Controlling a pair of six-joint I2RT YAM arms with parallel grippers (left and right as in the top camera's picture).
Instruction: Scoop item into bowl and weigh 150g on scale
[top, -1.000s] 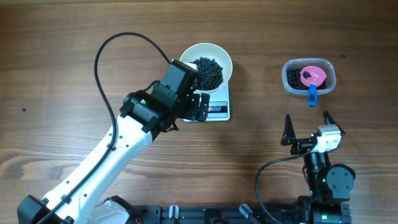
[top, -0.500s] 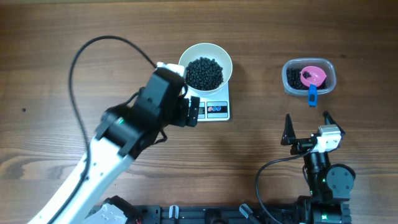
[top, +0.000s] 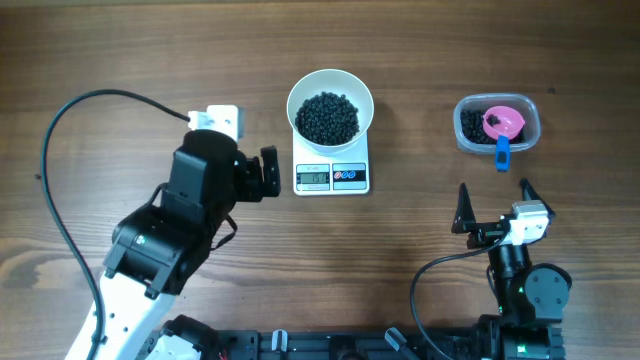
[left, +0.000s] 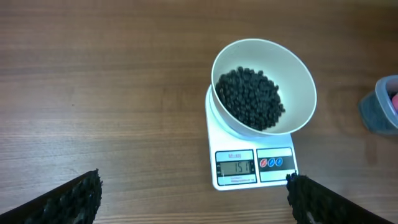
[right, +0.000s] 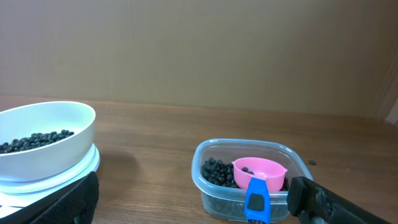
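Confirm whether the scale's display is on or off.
On: digits show on the scale, at its front edge below the bowl holding beads.

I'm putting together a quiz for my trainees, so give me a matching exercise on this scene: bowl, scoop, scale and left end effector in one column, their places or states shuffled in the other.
Column one
1. white bowl
2. pink scoop
3. scale
4. left end effector

Column two
A. open, holding nothing
B. lying in the clear tub
C. flat on the table, display showing digits
D. resting on the scale, black beads inside

Pairs: 1-D, 2-B, 3-C, 4-A
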